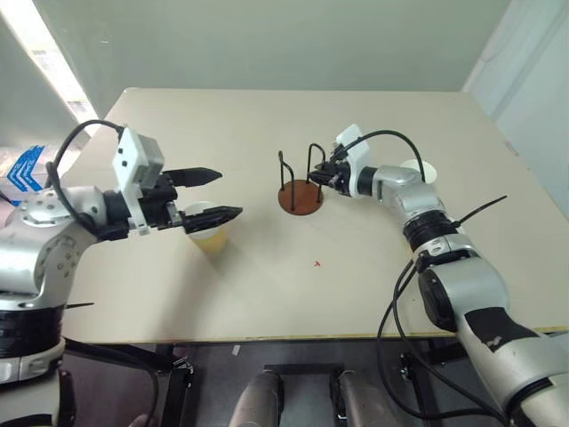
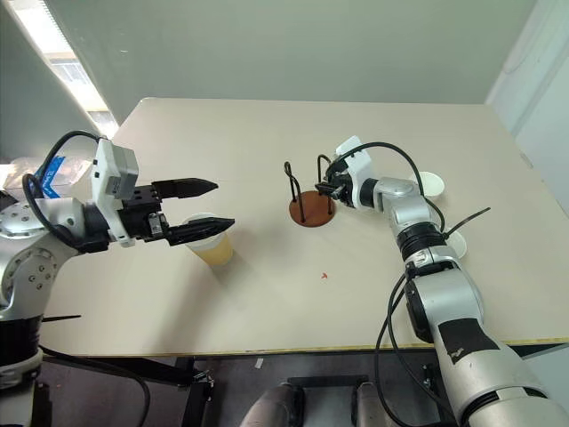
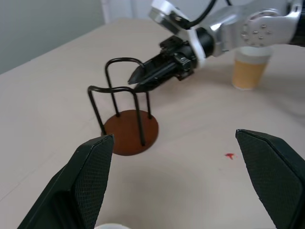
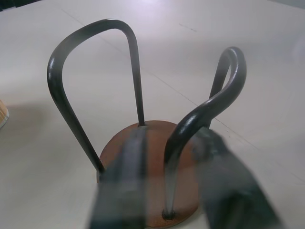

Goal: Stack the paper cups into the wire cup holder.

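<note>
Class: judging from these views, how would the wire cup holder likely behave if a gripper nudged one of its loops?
The wire cup holder probably slides or tips easily: its thin loops stand tall over a small round base. The wire looks stiff, so a nudge would likely move the whole holder. The right gripper sits at a loop, so a small sideways drift might drag it.

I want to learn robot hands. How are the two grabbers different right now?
The left gripper has its fingers spread wide, above a paper cup; the right gripper is pinched nearly shut at a wire loop of the wire cup holder. The left holds nothing; the right looks closed on the wire. Both have two black fingers.
</note>
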Controlling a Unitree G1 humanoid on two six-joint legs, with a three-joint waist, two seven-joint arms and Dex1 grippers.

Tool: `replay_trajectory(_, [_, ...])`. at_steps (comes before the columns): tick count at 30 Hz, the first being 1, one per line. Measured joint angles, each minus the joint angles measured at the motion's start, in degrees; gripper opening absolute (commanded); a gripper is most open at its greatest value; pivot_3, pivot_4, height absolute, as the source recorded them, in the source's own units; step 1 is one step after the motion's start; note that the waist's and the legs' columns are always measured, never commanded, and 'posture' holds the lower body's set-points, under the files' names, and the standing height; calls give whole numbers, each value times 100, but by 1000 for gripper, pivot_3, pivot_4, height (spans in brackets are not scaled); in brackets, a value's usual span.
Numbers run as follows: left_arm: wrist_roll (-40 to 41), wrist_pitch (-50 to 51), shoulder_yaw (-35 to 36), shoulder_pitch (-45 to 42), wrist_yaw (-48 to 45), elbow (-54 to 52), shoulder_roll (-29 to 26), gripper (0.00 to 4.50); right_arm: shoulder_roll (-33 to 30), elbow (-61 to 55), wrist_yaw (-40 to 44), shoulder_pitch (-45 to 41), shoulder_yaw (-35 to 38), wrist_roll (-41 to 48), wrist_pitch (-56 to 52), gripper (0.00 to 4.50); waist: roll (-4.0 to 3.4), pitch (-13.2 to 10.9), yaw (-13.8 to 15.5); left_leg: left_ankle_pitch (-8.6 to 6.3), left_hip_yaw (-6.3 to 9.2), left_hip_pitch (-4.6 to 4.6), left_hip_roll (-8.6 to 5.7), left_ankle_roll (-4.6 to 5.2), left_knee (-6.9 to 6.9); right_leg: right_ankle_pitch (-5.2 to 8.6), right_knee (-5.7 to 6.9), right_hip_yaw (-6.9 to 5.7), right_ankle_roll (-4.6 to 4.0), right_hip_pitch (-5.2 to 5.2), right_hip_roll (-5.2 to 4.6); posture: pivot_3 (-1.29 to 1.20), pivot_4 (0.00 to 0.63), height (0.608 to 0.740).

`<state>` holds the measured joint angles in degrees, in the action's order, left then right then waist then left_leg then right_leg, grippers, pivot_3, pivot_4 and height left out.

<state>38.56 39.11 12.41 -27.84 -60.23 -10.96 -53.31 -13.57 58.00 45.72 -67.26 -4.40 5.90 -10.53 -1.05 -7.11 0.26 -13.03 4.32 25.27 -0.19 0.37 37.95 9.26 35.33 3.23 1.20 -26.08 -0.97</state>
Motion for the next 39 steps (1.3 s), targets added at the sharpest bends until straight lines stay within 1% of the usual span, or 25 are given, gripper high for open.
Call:
replay_trajectory(1, [16,9,-7,-35,-49,29,1,4500,-9,-30,-1,7,38,2,-16,31,0,0,0,0,0,0,0,0,2,0,2,0,0,0,0,0,150,740])
replay_trajectory(5, [95,50,-55,-277,-241,121,-2,4500,-237,-465,65,205,116,6,-263,11,0,0,12,0,0,0,-1,0,6,0,3,0,0,2,0,0,150,740])
replay_trajectory(9, [101,104,-211,-353,-473,210,-14,4500,-621,-1286,294,569,125,23,-717,11,0,0,-2,1,-1,0,0,-2,5,-2,4,0,3,1,1,0,150,740])
replay_trajectory(14, [117,135,-391,-426,-843,216,-145,4500,-1570,-3446,1158,1423,45,274,-1733,11,1,0,9,1,0,1,4,-8,3,-12,2,-7,25,3,5,0,150,740])
replay_trajectory(15, [118,135,-448,-442,-901,210,-157,4500,-1798,-3934,1340,1612,16,356,-1964,11,1,0,7,7,1,-1,4,-18,4,-12,0,-7,25,7,5,0,150,740])
replay_trajectory(16, [119,136,-488,-446,-965,206,-159,4500,-1977,-4334,1481,1760,-18,435,-2168,11,1,0,-1,26,0,-3,4,-49,4,-11,-1,-5,24,9,6,0,150,740])
replay_trajectory(17, [119,137,-531,-448,-1010,204,-160,4500,-2098,-4660,1589,1886,-45,520,-2350,11,2,1,-5,29,0,-5,5,-54,4,-9,-1,-3,20,11,7,0,150,740])
replay_trajectory(20, [144,194,-717,-467,-1123,148,-142,4500,-2361,-5525,1771,2298,-131,714,-2758,11,2,0,-37,16,0,-13,5,-13,4,1,6,4,3,13,8,0,150,740])
replay_trajectory(22, [203,258,-851,-470,-1223,55,-108,4500,-2546,-6090,1861,2625,-212,839,-2972,11,4,0,-39,23,0,-21,7,-6,4,1,14,3,4,18,10,0,150,740])
replay_trajectory(25, [265,343,-1059,-467,-1342,-153,-38,4500,-2622,-6669,1913,2994,-351,985,-3208,11,4,0,-39,35,-1,-31,7,2,6,1,17,6,4,25,10,0,150,740])
replay_trajectory(28, [291,382,-1218,-469,-1447,-279,-1,4500,-2622,-6989,1870,3116,-379,1088,-3371,11,5,0,-41,52,-3,-32,7,5,7,-3,19,12,1,26,11,0,150,740])
replay_trajectory(32, [280,383,-1302,-515,-1493,-268,2,4500,-2547,-7055,1733,3146,-485,1119,-3403,11,6,1,-40,67,-2,-35,7,9,7,-9,22,12,-8,30,11,0,150,740])
replay_trajectory(39, [216,363,-1317,-552,-1565,-232,4,4500,-2522,-6932,1687,3179,-653,1047,-3002,11,13,5,-44,66,-2,-37,10,5,5,-10,22,12,-8,28,16,0,150,740])
